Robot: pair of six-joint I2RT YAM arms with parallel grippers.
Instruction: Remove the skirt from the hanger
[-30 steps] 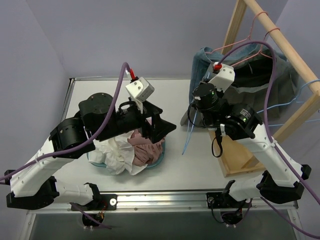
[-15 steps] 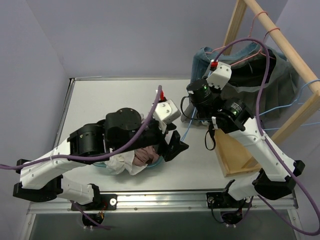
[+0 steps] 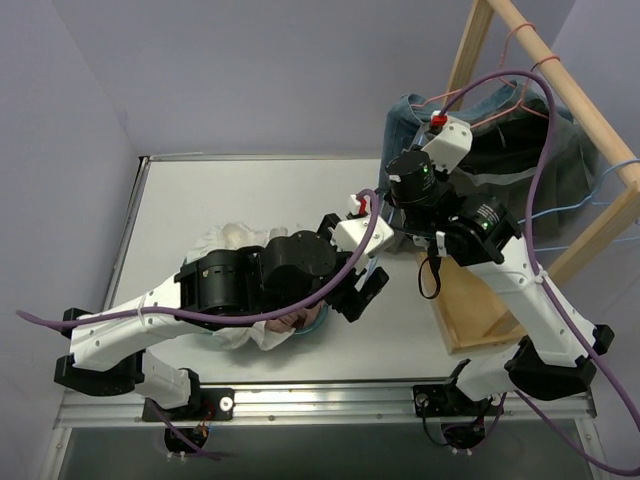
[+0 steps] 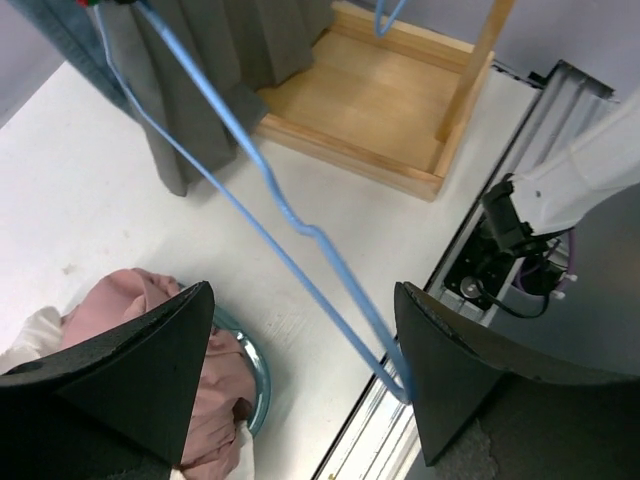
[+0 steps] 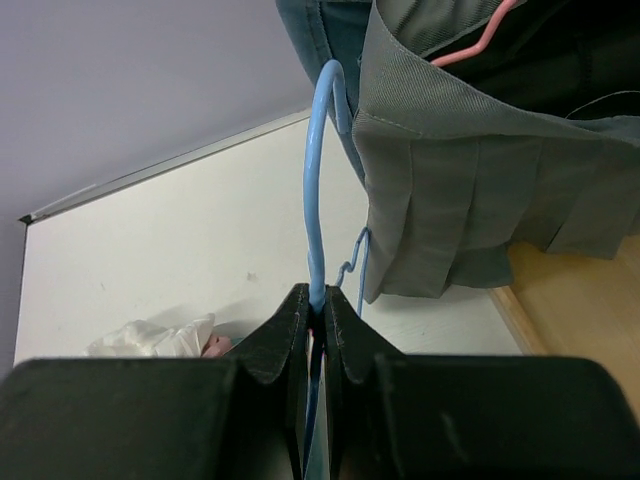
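Note:
My right gripper (image 5: 315, 300) is shut on the hook end of a blue wire hanger (image 5: 318, 200), close to a grey pleated skirt (image 5: 470, 190). That skirt hangs from a pink hanger (image 5: 480, 40) on the wooden rack (image 3: 570, 90). My left gripper (image 4: 300, 300) is open, and the lower part of the blue hanger (image 4: 300, 225) runs between its fingers, its corner next to the right finger (image 4: 450, 370). No cloth shows on the blue wire. In the top view the left gripper (image 3: 365, 290) is just below the right gripper (image 3: 388, 232).
A teal basket (image 4: 252, 365) with pink cloth (image 4: 120, 310) and white cloth lies under my left arm. A denim garment (image 3: 405, 120) hangs beside the grey skirt (image 3: 540, 170). The rack's wooden base (image 4: 370, 110) stands at the right. More blue hangers (image 3: 600, 205) hang on the rack.
My left arm has swung right, away from the basket, until its open fingers straddle the blue hanger. My right gripper has kept hold of the hanger and shifted slightly.

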